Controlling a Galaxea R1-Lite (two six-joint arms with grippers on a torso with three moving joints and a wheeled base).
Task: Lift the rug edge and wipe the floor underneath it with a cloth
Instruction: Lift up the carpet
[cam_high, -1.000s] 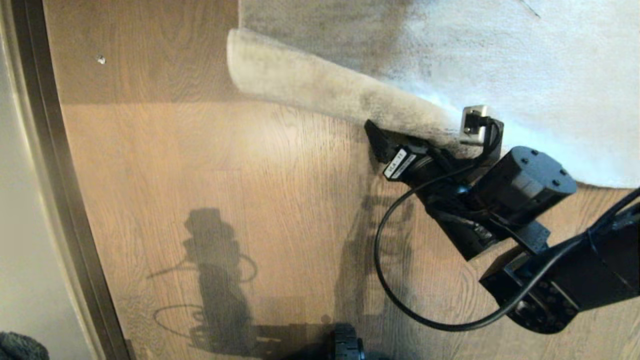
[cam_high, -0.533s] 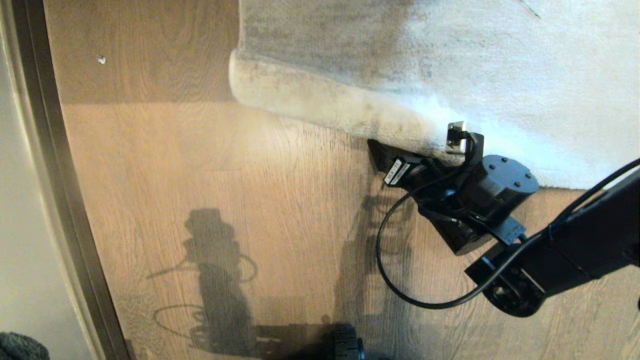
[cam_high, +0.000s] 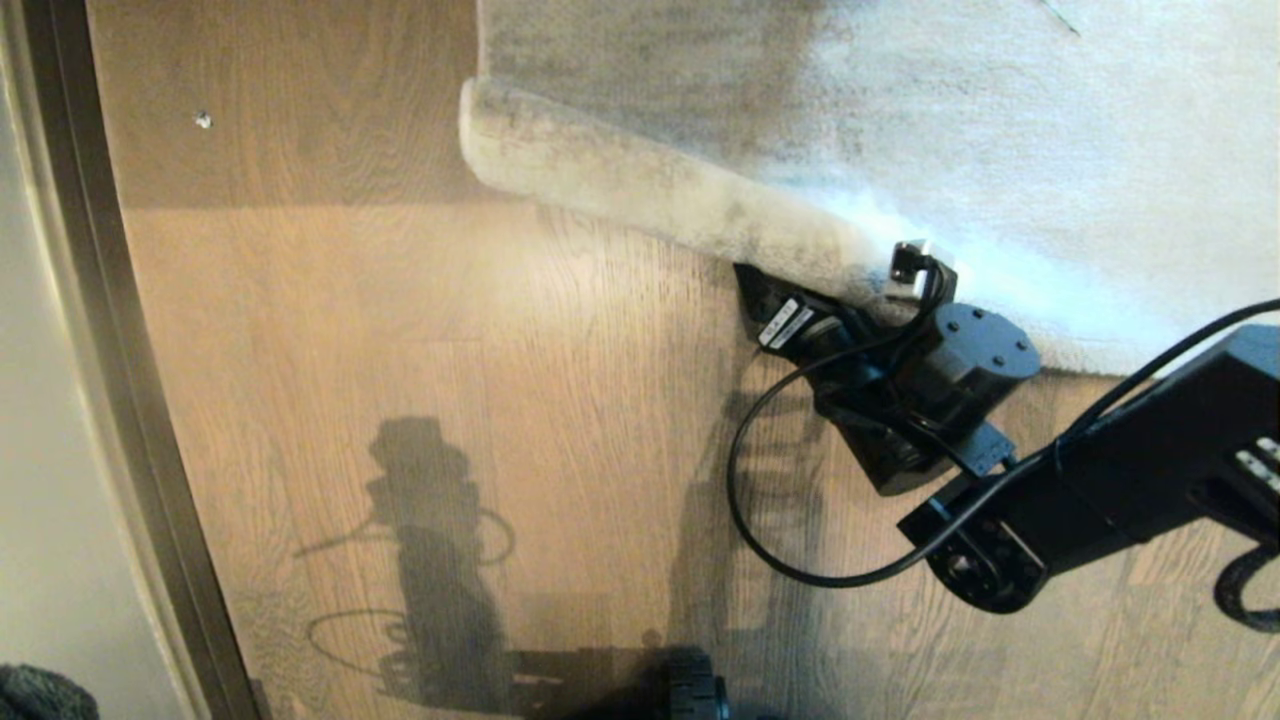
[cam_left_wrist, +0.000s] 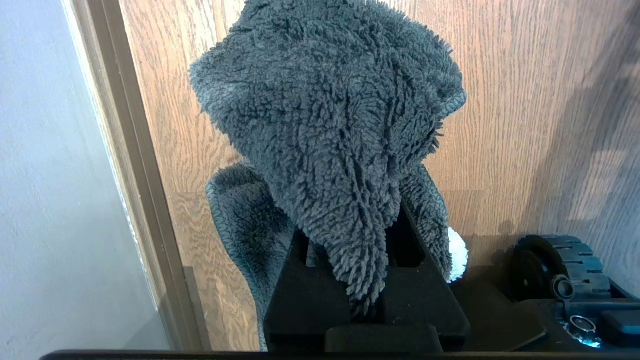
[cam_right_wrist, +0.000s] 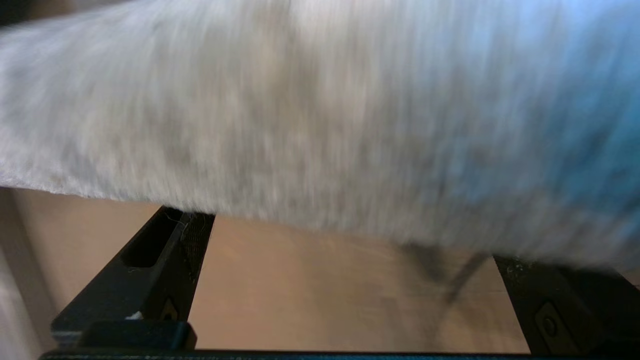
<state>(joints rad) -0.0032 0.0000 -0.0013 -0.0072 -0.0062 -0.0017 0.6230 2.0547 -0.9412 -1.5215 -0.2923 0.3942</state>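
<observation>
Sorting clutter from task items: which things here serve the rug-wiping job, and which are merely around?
Job:
rug edge
floor
cloth, in left gripper
right gripper, jaws open at the edge

Around:
baseboard strip
robot wheel

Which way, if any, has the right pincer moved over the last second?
Yes. The right pincer has slid further from the camera, tucking under the rug edge, judged against the floor grain.
</observation>
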